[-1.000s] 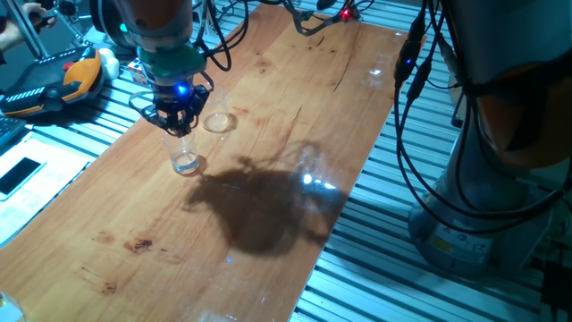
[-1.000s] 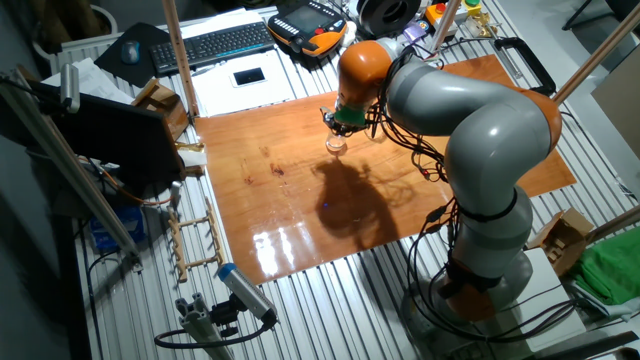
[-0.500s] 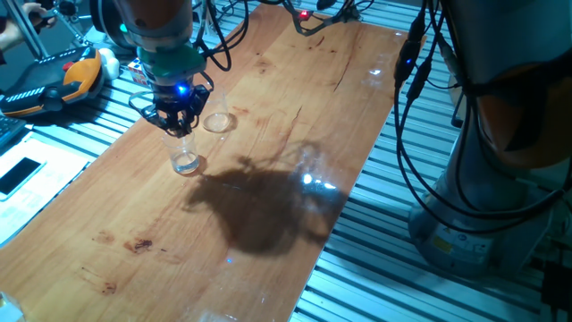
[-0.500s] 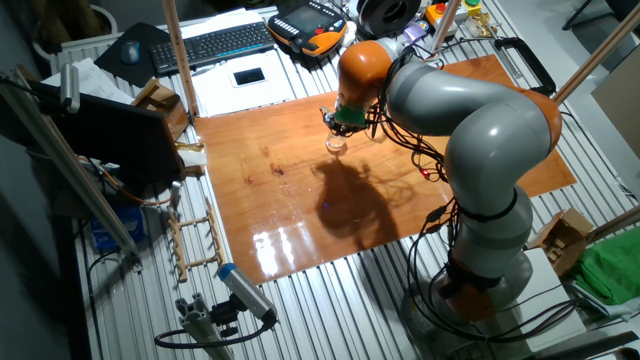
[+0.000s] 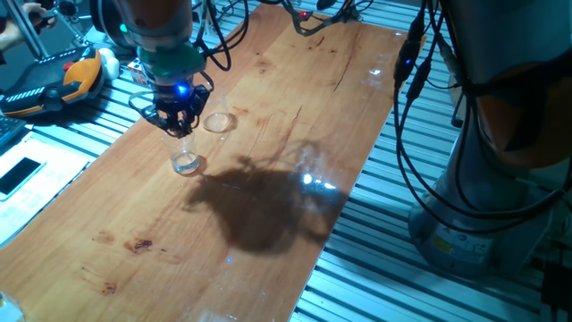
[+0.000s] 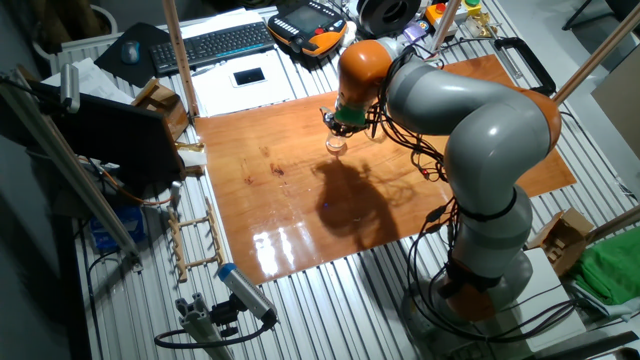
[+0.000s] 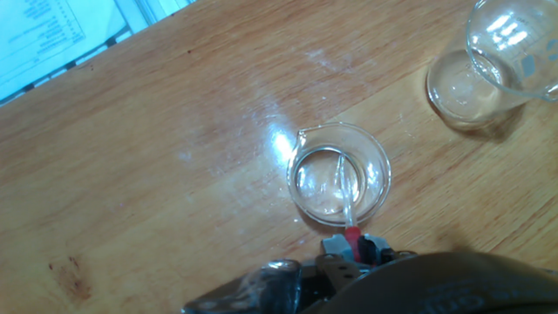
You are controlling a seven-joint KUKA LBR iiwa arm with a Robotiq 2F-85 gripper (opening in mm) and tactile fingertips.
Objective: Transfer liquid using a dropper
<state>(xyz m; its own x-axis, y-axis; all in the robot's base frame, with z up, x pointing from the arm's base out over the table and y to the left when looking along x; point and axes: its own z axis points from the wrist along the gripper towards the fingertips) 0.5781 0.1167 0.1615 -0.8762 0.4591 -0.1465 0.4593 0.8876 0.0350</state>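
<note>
My tool (image 5: 178, 123) is pinched shut on the dropper (image 7: 345, 196), tip dipped in the tumbler (image 7: 339, 174). Looks like I'm mid-draw or mid-squirt, can't tell which; the dish (image 7: 462, 90) beside it hasn't obviously gained liquid.

A: Light falls from above in one fixed view; the arm throws a big dark shadow (image 5: 259, 210) on the table (image 5: 295, 107), with white glare spots (image 5: 308, 181) at its edge.

B: The other fixed view has the same shadow (image 6: 350, 200), smaller, plus a broad sheen (image 6: 285, 245) at the near table edge. The surroundings there are dim and greyish.

A: Colours run cool, bluish on the metal frame (image 5: 375, 259).

B: The hand view is bright and warm. Glare (image 7: 279, 139) streaks the wood beside the beaker (image 7: 339, 174). The bottom is a dark blur (image 7: 392, 283), far too close to focus.

A: And the flask (image 7: 514, 44) at the corner is cut off, washed with reflections.
</note>
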